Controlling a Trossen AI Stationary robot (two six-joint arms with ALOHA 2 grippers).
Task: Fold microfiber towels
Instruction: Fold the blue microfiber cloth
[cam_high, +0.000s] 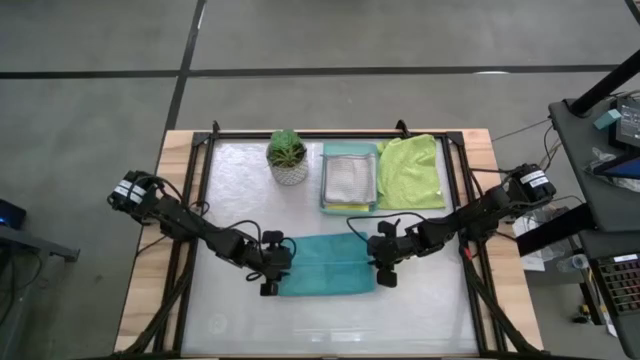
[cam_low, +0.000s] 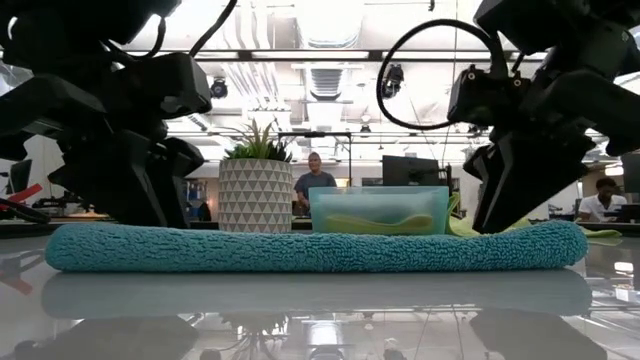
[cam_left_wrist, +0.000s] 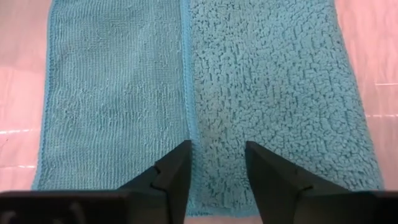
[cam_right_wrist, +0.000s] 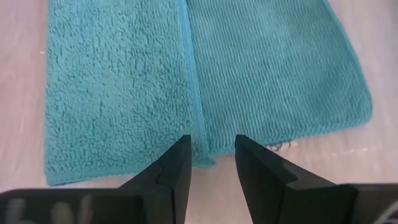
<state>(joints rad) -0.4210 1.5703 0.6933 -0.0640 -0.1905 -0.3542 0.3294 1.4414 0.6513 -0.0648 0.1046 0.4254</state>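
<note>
Teal towel (cam_high: 325, 265) lies folded, fluffy half beside ribbed half, near the plant (cam_high: 288, 157); left gripper (cam_left_wrist: 214, 163) and right gripper (cam_right_wrist: 211, 158) jaws spread at its ends.

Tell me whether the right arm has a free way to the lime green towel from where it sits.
Probably yes. The right gripper sits at the teal towel's right end, jaws apart and empty. The lime green towel lies flat behind it beside the tray, nothing on top or between.

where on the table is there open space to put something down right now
Bare: the near strip in front of the folded teal microfiber towel, and the far left corner beside the small potted green plant. Crowded: far right, with the mint-green tray and lime green towel.
</note>
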